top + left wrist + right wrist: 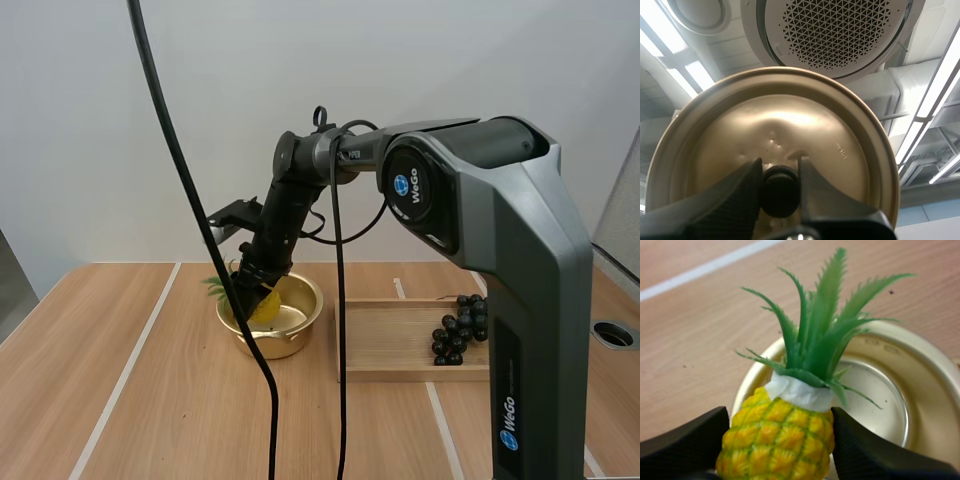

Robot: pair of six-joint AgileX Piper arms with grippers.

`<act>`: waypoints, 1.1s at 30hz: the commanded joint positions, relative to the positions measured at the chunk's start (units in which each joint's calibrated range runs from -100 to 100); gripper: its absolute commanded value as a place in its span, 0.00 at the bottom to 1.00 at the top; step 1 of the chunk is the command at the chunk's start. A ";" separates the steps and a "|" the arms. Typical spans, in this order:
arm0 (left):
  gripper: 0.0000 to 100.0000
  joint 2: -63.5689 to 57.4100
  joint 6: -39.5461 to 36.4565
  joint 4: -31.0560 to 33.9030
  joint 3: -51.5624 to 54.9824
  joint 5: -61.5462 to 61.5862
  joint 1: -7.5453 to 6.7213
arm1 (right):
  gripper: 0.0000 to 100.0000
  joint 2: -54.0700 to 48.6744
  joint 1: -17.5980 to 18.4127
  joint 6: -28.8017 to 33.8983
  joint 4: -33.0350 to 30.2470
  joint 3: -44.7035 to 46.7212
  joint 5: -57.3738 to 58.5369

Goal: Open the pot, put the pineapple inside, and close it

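High view: right claw (258, 287) pinching pineapple (266, 306), frame centre. Leaves (214, 285) overhang pot (295, 338), could jam closing. Left claw (780, 172) pinching lid (805, 125) knob (780, 192); could slip.

Satin golden metal pot (290, 342) and lid (805, 125); glossy plastic pineapple (777, 440); matt wooden table (200, 420).

pineapple (790, 390) in gripper (780, 440), above open pot (922, 390)

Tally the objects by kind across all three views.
round gold metal pot: 1
round gold metal lid with black knob: 1
yellow pineapple with green leaves: 1
bunch of dark grapes: 1
rectangular wooden tray: 1
Total: 5
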 commanded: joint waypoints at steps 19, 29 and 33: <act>0.00 -1.35 -0.04 0.27 -0.06 0.47 -0.04 | 0.00 -0.50 -0.04 5.71 -10.37 1.48 -10.53; 0.00 -1.35 -0.04 2.00 -0.06 1.44 -0.04 | 0.00 4.88 -0.04 7.06 -10.37 1.48 -8.58; 0.00 -1.58 -0.04 2.29 -0.06 1.44 -0.04 | 0.00 5.52 -0.04 7.06 -10.37 1.48 -8.66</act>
